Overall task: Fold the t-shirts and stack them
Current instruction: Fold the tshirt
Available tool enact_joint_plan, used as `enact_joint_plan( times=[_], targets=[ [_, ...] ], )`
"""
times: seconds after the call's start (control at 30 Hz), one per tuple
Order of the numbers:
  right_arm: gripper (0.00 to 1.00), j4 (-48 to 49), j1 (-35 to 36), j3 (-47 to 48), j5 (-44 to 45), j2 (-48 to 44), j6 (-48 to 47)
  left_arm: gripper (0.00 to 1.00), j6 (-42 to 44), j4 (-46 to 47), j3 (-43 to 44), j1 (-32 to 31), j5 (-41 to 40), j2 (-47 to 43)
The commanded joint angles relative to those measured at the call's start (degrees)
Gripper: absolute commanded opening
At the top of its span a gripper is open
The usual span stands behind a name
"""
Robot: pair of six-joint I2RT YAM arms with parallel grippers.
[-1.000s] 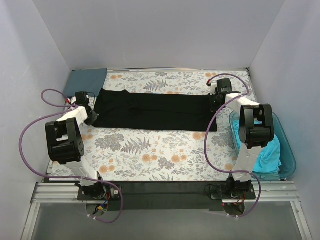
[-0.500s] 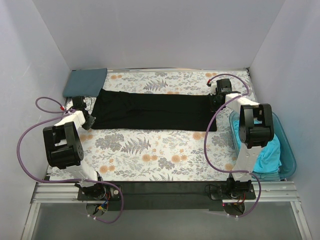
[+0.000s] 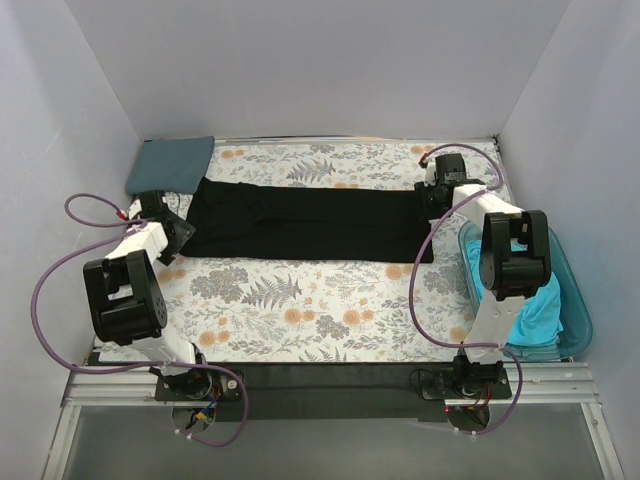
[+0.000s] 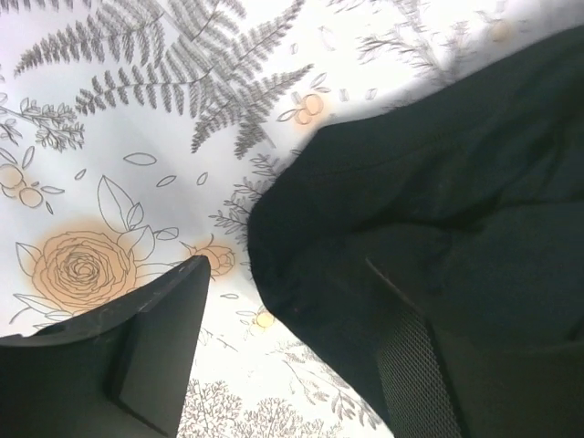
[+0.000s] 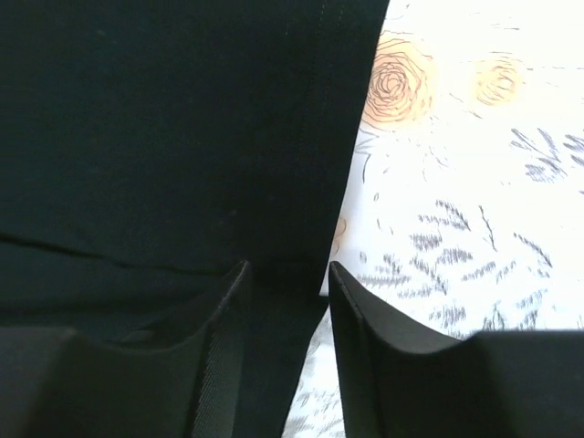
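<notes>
**Black tee lying in a long band – limp cloth, best taken at its end corners**

The black t-shirt lies flat across the far half of the worktop, narrowed into a long band that runs from left to right. The slate blue-grey t-shirt sits as a folded pad in the far left corner, just beyond the band's left end. The turquoise t-shirt is bunched inside the teal tub on the right.

The left claw is at the band's left end. In its wrist view the fingers are spread wide, and the rounded corner of the cloth lies between them, not pinched. The right claw is at the band's right end. Its fingers stand a narrow gap apart astride the side hem, and the cloth looks flat beneath them rather than gripped.

This is light, soft, thin fabric with no stiffness of its own. Lifted at a single point it would likely sag and lose its fold, and the smooth printed cover may let it slide instead of bending. It is in no way fragile, so a firm pinch is safe. The sensible holds are the two end corners, taken through every layer at the hem – a pinch on the top layer only would probably peel the band open. Both ends should rise together and stay level.
</notes>
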Motion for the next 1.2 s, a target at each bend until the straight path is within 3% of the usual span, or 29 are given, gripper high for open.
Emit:
enact_joint_plan(
  times=[0.0, 0.2, 0.33, 0.47, 0.9, 1.17],
  targets=[
    [0.41, -1.1, -0.2, 0.5, 0.1, -7.2, 7.8, 0.65, 1.2, 0.4, 3.0, -0.9, 1.7, -5.3],
    [0.44, -1.4, 0.0, -6.8, -3.2, -13.9, 14.5, 0.67, 8.9, 5.4, 4.5, -5.7, 3.6, -4.4],
    [0.44, -1.3, 0.0, -10.5, -6.5, -16.5, 16.0, 0.66, 12.8, 6.8, 8.6, -7.5, 7.1, 2.0],
    [0.44, -1.1, 0.3, -12.8, -7.4, -17.4, 16.0, 0.59, 15.5, 7.0, 13.1, -10.3, 7.3, 7.0],
    [0.44, 0.3, 0.5, -16.4, -9.4, -16.7, 16.2, 0.56, 19.5, 6.0, 17.9, -11.3, 3.5, 14.5],
    [0.44, 0.9, 0.6, -18.2, -10.3, -16.5, 17.3, 0.38, 19.5, 4.9, 17.9, -11.6, 3.8, 15.2]
  ],
)
